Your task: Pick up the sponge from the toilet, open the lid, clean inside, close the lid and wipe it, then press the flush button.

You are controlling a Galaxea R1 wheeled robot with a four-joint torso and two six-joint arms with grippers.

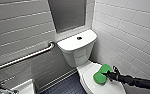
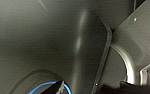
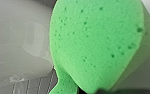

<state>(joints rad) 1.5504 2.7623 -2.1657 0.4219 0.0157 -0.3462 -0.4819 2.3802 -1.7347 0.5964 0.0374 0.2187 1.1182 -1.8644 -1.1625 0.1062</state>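
Floor (image 1: 66, 86) — dark, small-tiled; carries one toilet (image 1: 77, 55), white ceramic, set in the corner of the tiled walls (image 1: 131, 27). Lid (image 1: 111, 87) — white, down over the bowl; one green sponge (image 1: 100, 74) lies on it. Tank cover (image 1: 73, 42) — flat, with a round button (image 1: 79, 38) at its centre.

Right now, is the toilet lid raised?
No, the lid lies flat over the bowl, with the sponge resting on it in the right end effector.

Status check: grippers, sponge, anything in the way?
Right gripper shut on the sponge. Sponge down on the closed lid. Nothing seen blocking the toilet.
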